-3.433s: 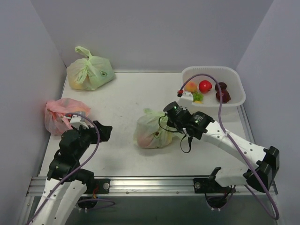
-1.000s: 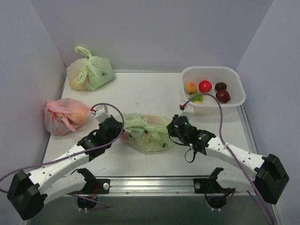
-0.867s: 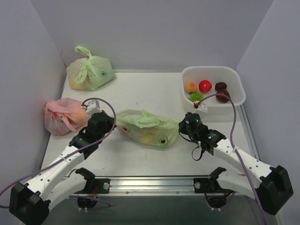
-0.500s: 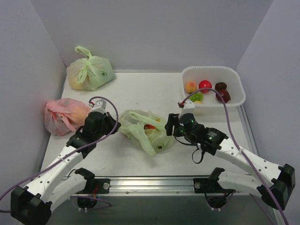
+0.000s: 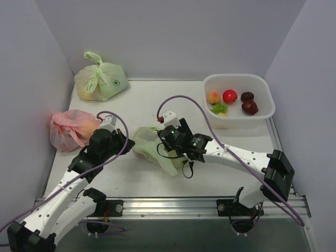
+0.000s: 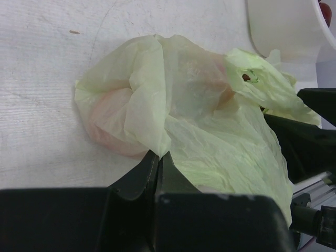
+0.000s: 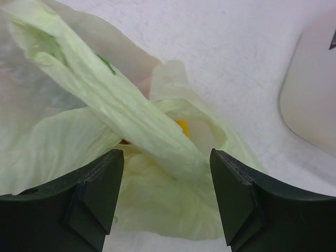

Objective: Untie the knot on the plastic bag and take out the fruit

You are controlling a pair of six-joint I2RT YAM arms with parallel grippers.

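Note:
The pale-green plastic bag point(image 5: 152, 151) lies slack and crumpled in the middle of the table. My left gripper point(image 5: 124, 142) is shut on a fold at the bag's left edge point(image 6: 160, 151). My right gripper point(image 5: 165, 140) hovers open right over the bag, with a loose handle ear point(image 7: 113, 100) running between its fingers point(image 7: 94, 189) and not pinched. Under that ear the bag gapes, and a bit of yellow fruit point(image 7: 182, 126) shows inside. Pinkish fruit shows through the plastic bag point(image 6: 184, 105) in the left wrist view. I cannot make out the knot in any view.
A white basin point(image 5: 262, 86) at the back right holds several small fruits. A pink-red bag point(image 5: 71, 128) lies at the left wall, close to my left arm. Another tied pale-green bag point(image 5: 100, 81) sits in the back left corner.
My right gripper has let go, opened and swung left over the bag. The bag, stretched between both grippers a second ago, has gone slack. My left gripper has kept its hold.

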